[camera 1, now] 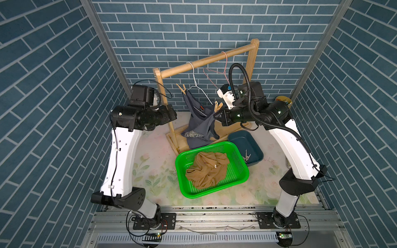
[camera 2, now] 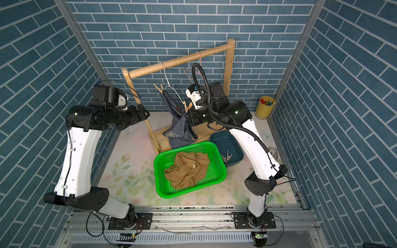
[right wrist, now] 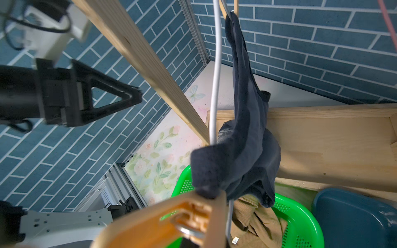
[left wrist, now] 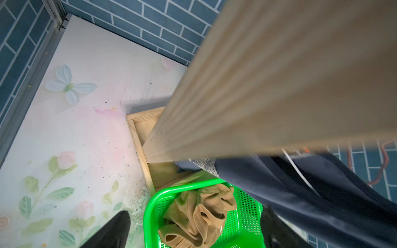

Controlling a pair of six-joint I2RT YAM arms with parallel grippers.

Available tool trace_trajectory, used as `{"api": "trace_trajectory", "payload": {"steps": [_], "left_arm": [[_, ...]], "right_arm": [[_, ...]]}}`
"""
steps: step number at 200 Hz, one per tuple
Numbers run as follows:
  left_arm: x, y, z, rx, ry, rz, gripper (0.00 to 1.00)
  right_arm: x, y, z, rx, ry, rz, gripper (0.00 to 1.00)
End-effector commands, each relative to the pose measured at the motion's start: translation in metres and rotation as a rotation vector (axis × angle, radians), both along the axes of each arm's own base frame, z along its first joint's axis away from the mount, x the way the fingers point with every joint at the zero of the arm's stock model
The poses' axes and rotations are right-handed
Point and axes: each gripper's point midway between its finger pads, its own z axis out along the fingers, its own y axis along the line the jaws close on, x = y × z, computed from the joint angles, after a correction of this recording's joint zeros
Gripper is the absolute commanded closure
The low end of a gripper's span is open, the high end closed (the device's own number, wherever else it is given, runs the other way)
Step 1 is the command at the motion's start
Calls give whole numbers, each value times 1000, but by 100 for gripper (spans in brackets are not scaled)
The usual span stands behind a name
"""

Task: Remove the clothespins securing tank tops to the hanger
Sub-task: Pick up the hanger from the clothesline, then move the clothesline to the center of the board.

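A pale wooden spring clothespin [right wrist: 163, 221] is shown blurred and edge-cropped; a light wooden rack post [left wrist: 279, 85] is likewise blurred.

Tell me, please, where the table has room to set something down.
Bare: floral tabletop between white left arm and green plastic basket, also in front of it. Crowded: behind it, wooden rack base, dark grey tank top, blue plastic tub.

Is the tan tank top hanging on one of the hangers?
No, the tan tank top lies crumpled inside the green basket on the table, not on a hanger.
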Motion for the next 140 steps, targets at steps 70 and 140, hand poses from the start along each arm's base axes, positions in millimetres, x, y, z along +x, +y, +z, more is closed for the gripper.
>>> {"api": "trace_trajectory", "payload": {"steps": [70, 140], "left_arm": [[60, 16, 1, 70, -55, 35, 7], [91, 30, 7, 101, -112, 58, 15]], "right_arm": [[-19, -13, 72, 186, -126, -37, 100], [-9, -3, 91, 245, -165, -46, 100]]}}
